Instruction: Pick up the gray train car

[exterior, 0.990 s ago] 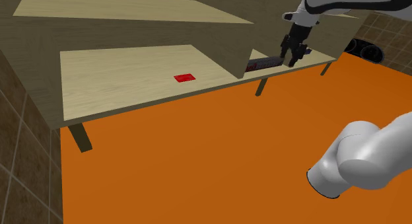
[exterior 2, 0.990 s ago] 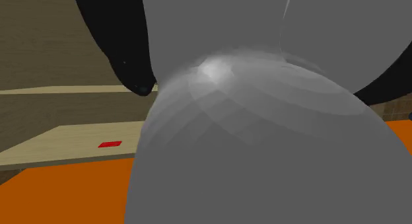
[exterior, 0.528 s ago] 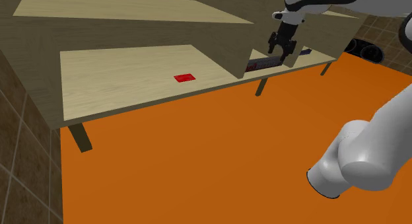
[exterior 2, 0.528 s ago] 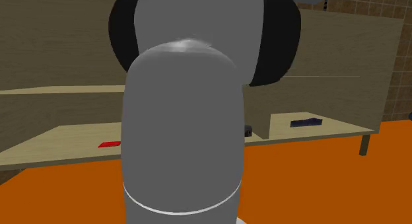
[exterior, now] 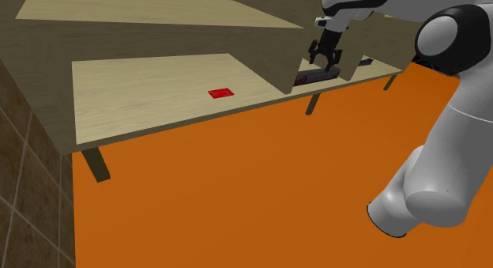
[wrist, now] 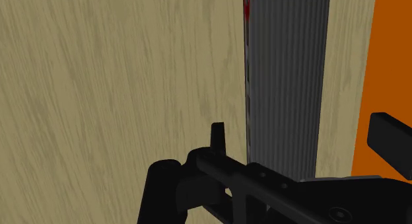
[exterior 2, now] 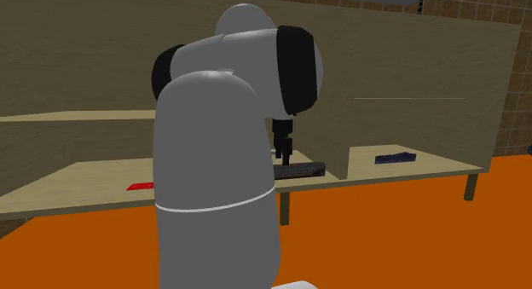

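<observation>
The gray train car (wrist: 287,71) is found lying flat on the pale wooden table (exterior: 142,92), close to the table's front edge and just beside the foot of an upright brown panel (exterior: 269,45). In the wrist view its roof is seen as a long ribbed gray strip, with a bit of red trim along 1 side. In the shoulder view it reads darker (exterior: 310,75), and in the second exterior view it is seen as a low dark bar (exterior 2: 300,170).

The gripper (wrist: 300,140) is held right above the car, pointing down at it. It's released, nothing grasped: the 2 black fingers (wrist: 216,137) are spread wide, 1 on each side of the car, and neither can be seen touching it. The same pose is caught from the shoulder view (exterior: 324,61) and the second exterior view (exterior 2: 286,153).

A flat red card (exterior: 222,92) is left on the table well apart from the car, toward the shoulder view's left. A flat dark blue item (exterior 2: 394,157) is seen on the far side of the panel. The orange floor (exterior: 237,187) is spread out below the table.
</observation>
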